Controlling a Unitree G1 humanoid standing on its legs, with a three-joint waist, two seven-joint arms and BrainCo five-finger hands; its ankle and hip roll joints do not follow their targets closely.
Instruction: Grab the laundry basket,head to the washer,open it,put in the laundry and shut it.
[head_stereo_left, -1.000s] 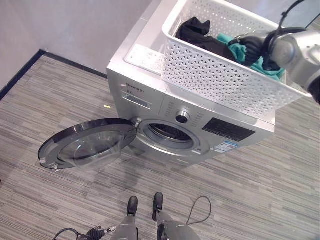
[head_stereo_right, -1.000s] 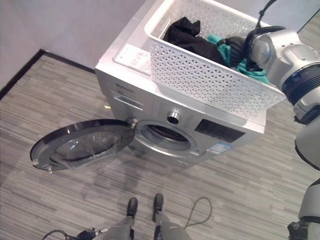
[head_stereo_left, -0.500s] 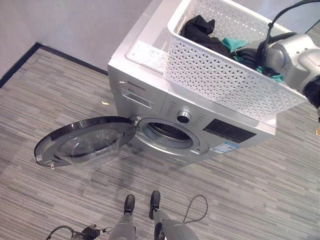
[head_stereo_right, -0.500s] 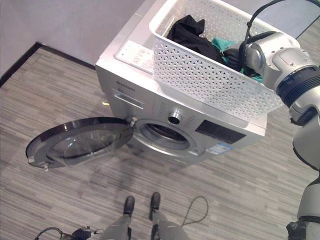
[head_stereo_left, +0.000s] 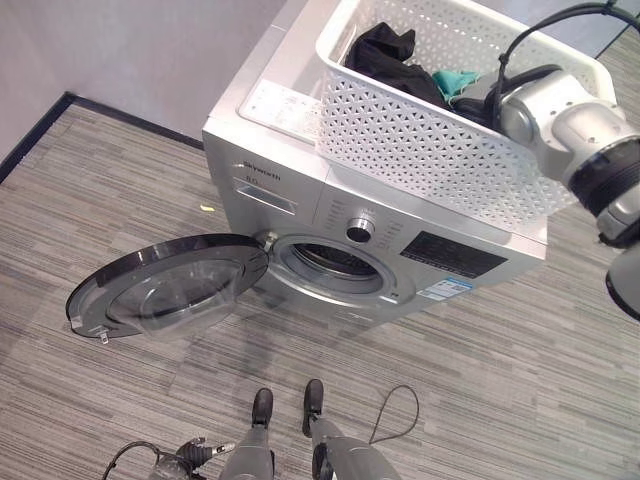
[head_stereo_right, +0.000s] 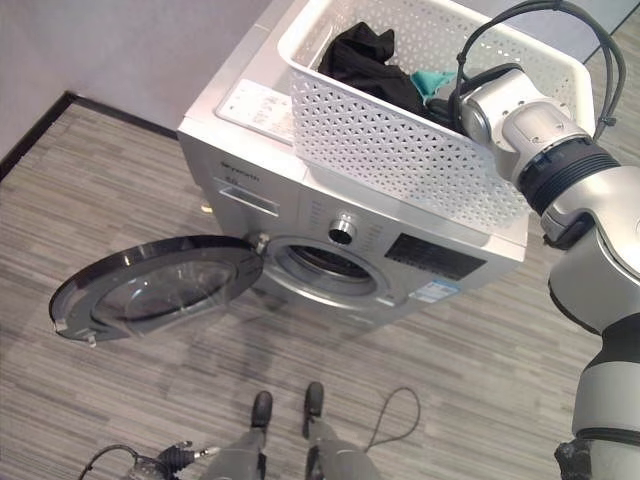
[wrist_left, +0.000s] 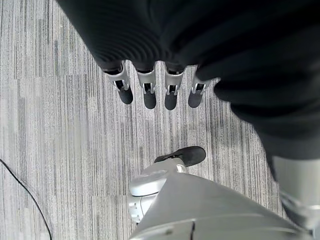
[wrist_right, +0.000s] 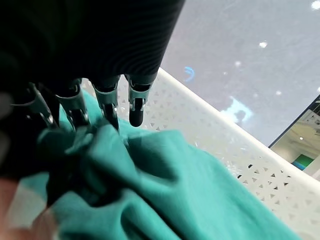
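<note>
White lattice basket (head_stereo_left: 430, 150), teal cloth (wrist_right: 175, 190)

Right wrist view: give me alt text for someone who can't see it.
The robot's right hand presses its dark-tipped fingers into a bunched teal cloth garment inside the white perforated plastic laundry basket, whose rim runs behind the cloth.

One washer (head_stereo_left: 330, 215), one basket (head_stereo_left: 430, 150), two garments: black (head_stereo_left: 385, 55), teal (head_stereo_left: 455, 82).
</note>
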